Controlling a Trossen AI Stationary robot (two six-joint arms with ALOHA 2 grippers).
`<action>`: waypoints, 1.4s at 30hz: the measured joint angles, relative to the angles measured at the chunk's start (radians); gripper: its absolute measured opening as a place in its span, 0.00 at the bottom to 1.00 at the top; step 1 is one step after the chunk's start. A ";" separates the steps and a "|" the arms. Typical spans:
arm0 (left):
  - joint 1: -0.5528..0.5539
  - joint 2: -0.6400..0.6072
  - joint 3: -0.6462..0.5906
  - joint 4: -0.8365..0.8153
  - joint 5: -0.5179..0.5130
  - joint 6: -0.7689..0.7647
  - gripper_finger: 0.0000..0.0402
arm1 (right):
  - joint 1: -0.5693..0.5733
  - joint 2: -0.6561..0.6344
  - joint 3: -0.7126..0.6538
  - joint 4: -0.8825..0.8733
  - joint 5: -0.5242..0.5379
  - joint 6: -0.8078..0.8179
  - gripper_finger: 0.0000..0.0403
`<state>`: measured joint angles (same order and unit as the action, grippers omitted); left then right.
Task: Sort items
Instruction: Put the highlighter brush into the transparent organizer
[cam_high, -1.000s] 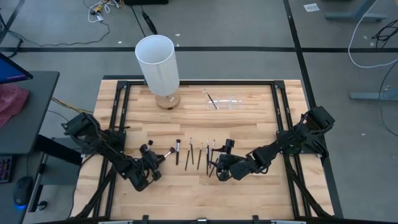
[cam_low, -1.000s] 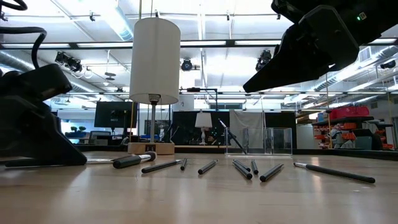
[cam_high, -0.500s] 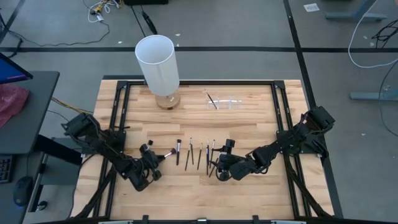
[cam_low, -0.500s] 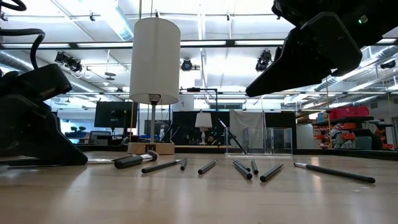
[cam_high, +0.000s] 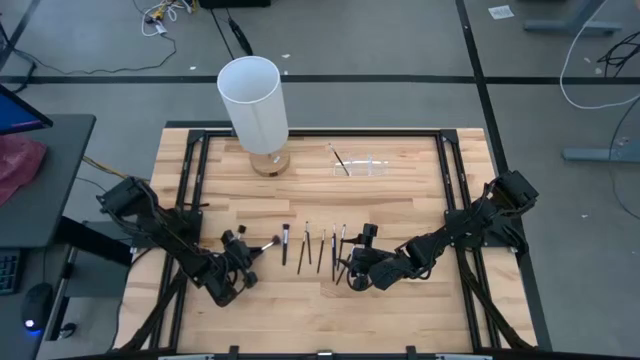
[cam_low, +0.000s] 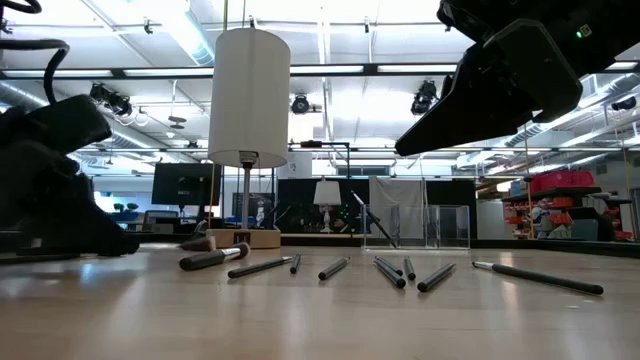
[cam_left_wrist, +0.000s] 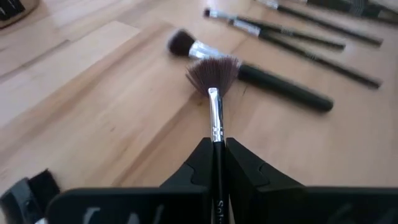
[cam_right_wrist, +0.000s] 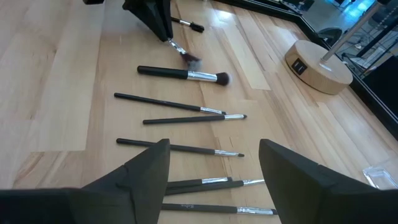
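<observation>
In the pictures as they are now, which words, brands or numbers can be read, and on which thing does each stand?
None can be read in full.
Fan brush handle, held in the left hand: pale letters start at the picture's edge, cut off, unreadable.
Lamp base: a small dark label, too small to read.

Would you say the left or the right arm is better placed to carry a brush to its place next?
Left, probably. The left gripper is shut on the fan brush, lifting it off the table. The right gripper is open and empty above the row of brushes.
</observation>
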<state>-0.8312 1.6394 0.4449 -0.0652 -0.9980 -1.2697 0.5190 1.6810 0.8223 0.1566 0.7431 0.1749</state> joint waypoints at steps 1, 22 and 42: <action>0.001 0.000 0.002 0.000 -0.006 0.000 0.06 | 0.000 0.000 0.000 0.000 0.000 0.000 0.62; 0.212 -0.003 0.006 1.000 0.150 0.906 0.06 | -0.144 0.127 -0.205 0.748 -0.366 -0.060 0.62; 0.385 -0.004 0.067 1.213 0.655 0.986 0.07 | -0.136 0.194 -0.024 0.888 -0.420 -0.488 0.60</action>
<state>-0.4461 1.6356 0.5115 1.1476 -0.3428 -0.2841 0.3835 1.8749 0.7982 1.0443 0.3226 -0.3133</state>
